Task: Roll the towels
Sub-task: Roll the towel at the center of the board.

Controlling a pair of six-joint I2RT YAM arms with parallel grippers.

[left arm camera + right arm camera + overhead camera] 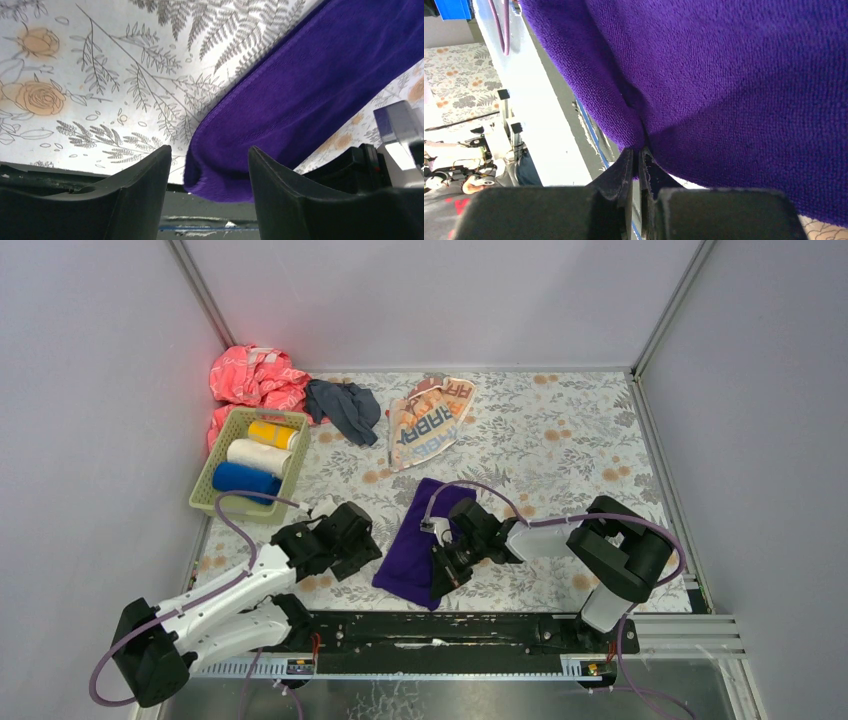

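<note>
The purple towel (415,540) lies folded lengthwise near the table's front edge, between my two arms. My right gripper (445,575) is shut on its near right edge; in the right wrist view the fingers (640,152) pinch a fold of the purple towel (734,85). My left gripper (362,545) is open and empty just left of the towel; in the left wrist view its jaws frame the near corner of the purple towel (225,175) without touching it. The cream "RABBIT" towel (430,420) and the dark grey-blue towel (345,408) lie at the back.
A green basket (205,502) at the left holds yellow (272,433), white (258,455) and blue (245,480) rolls. A pink cloth (252,378) is bunched in the back left corner. The floral covering (560,450) spans the table. Walls enclose three sides.
</note>
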